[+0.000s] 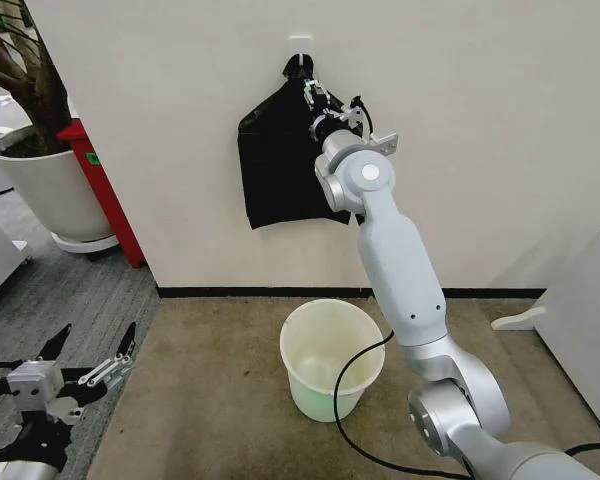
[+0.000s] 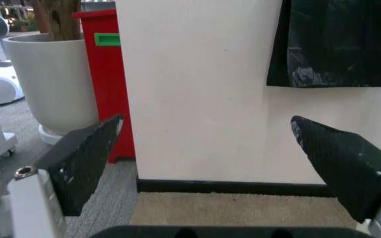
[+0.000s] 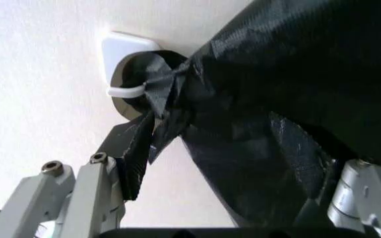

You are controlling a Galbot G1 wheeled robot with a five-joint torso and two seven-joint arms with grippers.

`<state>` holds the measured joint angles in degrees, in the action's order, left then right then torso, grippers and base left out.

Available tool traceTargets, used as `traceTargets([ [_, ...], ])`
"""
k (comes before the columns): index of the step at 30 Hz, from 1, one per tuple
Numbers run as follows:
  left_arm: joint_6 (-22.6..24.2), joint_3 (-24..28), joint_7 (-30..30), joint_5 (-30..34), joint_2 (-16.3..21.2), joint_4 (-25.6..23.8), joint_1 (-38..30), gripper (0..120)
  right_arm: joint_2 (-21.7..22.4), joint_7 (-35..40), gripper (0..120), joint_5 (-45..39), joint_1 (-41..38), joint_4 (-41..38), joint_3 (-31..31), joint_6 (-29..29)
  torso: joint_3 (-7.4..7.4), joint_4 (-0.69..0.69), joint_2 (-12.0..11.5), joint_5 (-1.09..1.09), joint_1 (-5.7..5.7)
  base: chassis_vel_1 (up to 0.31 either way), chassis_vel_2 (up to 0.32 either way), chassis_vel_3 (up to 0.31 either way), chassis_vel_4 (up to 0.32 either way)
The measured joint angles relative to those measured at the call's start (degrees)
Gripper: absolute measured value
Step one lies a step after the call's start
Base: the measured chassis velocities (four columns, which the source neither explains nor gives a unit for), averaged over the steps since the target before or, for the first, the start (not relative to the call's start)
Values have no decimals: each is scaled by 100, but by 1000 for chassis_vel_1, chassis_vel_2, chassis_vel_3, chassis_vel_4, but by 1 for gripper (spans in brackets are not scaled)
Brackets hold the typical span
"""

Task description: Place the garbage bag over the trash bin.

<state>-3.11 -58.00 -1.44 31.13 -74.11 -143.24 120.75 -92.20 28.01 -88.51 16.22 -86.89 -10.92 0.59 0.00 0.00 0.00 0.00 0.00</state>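
The right gripper [image 1: 320,108] is straddling, jaws apart, the black plastic garbage bag [image 1: 278,170], which is hanging from a white wall hook [image 3: 129,67]. The round white translucent trash bin [image 1: 330,358] is waiting below, and the left gripper [image 1: 92,360] is idling wide open.

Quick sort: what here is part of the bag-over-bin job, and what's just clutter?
Job:
- garbage bag, hanging from a white wall hook
- trash bin, on the floor below, unlined
- right gripper, up at the bag's top, fingers either side of it
- left gripper, open, low and apart

Clutter:
- plant pot
- red stand
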Motion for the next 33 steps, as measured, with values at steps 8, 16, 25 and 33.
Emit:
traceTargets([
  [8,-1,-3,-3,0,0,0,0,100,2,-4,54,2,-48,73,-3,-12,0,0,0,0,0,0,0,0,0],
  [16,-6,-7,-7,-1,0,0,0,100,5,36,24,-19,-49,64,18,-32,0,0,0,0,0,0,0,0,0],
  [25,-12,-12,-12,0,0,0,-2,100,6,139,0,-58,43,-128,104,-87,0,0,0,0,0,0,0,0,0],
  [33,-17,-16,-16,2,0,0,-5,100,6,236,0,-196,329,-449,166,-122,0,0,0,0,0,0,0,0,0],
])
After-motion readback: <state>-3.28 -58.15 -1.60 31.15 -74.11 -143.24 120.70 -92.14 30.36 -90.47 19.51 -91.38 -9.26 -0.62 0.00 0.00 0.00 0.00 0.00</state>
